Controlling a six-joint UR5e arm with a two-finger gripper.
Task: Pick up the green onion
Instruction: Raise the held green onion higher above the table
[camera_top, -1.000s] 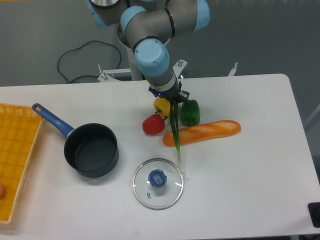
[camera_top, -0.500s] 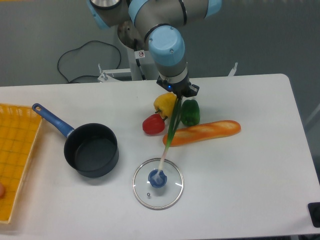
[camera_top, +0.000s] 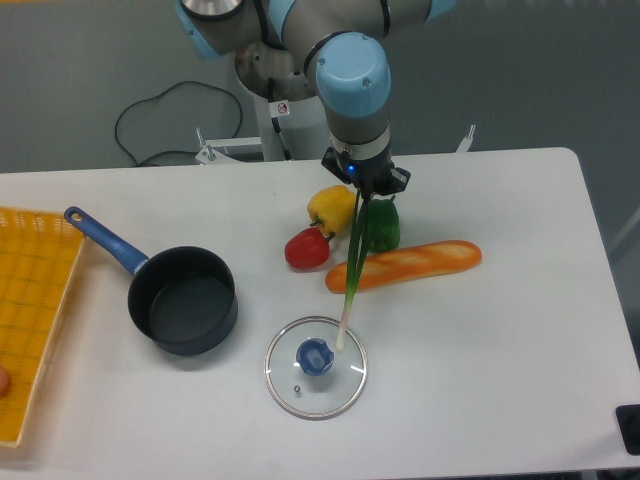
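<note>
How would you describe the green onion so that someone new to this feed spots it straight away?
Start at the robot arm's gripper above the middle of the white table. Hanging from it is the long thin green onion, crossing in front of the orange baguette, its pale tip over the round glass lid. Unlike the chunky green bell pepper beside it, it is a slim stalk.

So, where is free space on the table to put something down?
Bare table lies right of the glass lid, below the baguette. Crowded: peppers beneath the gripper holding the green onion; the pot sits left.
</note>
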